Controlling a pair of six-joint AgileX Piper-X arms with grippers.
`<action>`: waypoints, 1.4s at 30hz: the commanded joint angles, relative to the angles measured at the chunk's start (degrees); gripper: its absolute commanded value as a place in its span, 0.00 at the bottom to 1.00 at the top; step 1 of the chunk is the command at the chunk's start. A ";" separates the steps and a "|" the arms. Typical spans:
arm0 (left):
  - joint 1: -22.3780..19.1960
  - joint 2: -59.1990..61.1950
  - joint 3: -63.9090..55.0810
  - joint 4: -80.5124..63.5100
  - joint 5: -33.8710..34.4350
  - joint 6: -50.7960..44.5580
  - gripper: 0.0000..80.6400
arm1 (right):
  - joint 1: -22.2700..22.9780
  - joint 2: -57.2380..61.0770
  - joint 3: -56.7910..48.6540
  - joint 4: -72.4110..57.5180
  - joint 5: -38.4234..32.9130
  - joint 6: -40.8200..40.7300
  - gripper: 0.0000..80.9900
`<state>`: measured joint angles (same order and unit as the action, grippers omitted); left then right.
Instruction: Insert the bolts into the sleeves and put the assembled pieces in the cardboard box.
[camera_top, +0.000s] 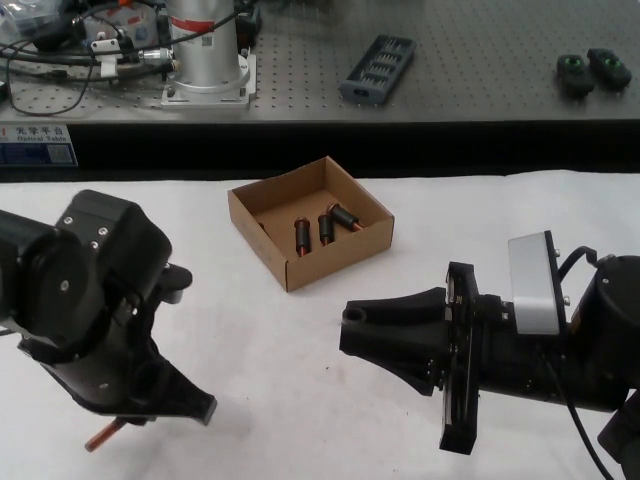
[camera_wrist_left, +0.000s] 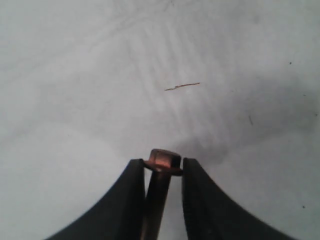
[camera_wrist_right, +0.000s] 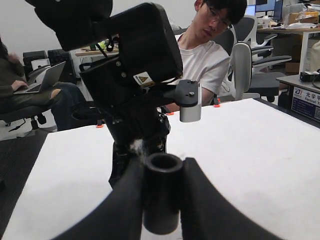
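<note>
Left gripper (camera_wrist_left: 163, 166) pinches a bolt (camera_wrist_left: 163, 161) by its shank, head at the fingertips, low over the bench (camera_top: 300, 380), while the right gripper (camera_wrist_right: 161, 170) clamps a sleeve (camera_wrist_right: 162, 195), open bore facing up, apparently ready for mating before joining three pieces (camera_top: 301, 235) in the box (camera_top: 340, 255).

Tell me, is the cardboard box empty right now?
No, three assembled pieces lie side by side on the floor of the cardboard box in the high view.
</note>
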<state>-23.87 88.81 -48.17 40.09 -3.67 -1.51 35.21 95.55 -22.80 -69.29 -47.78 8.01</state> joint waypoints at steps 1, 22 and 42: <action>-0.44 0.36 -0.93 -0.25 -0.60 0.64 0.01 | -0.37 -0.84 -0.09 -0.88 -0.72 0.10 0.07; -0.49 3.78 -0.93 1.14 1.38 4.77 0.27 | -0.37 -0.84 -0.09 -0.88 -0.84 0.09 0.07; -0.49 3.78 -0.93 2.82 1.38 11.20 0.27 | -0.37 -0.84 -0.09 -0.98 -2.18 1.35 0.07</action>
<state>-24.14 92.55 -48.41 43.73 -2.43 7.97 35.21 95.55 -22.80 -69.29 -48.69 8.96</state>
